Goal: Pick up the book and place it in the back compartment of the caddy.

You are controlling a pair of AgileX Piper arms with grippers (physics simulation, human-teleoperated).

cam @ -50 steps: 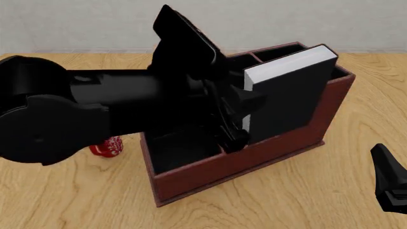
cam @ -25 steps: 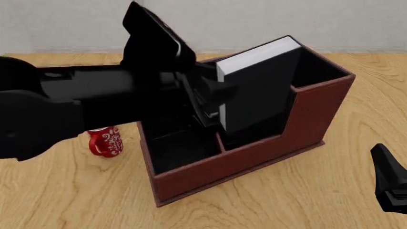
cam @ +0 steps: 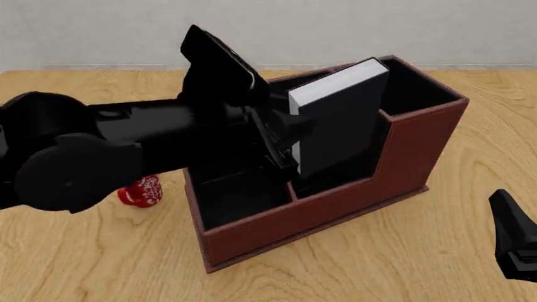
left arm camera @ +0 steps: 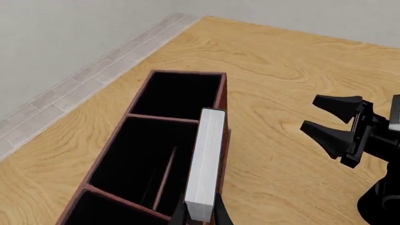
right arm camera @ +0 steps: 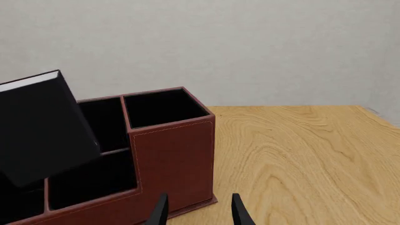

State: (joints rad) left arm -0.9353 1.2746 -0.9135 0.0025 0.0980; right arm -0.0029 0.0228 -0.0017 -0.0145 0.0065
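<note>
Gripping one book [cam: 344,123] tilted over one four-celled caddy [cam: 336,211], left gripper [left arm camera: 201,216] clamped on it, right gripper [right arm camera: 196,211] parted, empty, one mug [cam: 141,192] beside

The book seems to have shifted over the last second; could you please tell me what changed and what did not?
The left pincer, still shut on the book, carried it leftwards across the caddy, from over the tall right end to over the lower middle cells, staying tilted. In the last half second it barely moved. The caddy, mug and right pincer stayed put.
</note>
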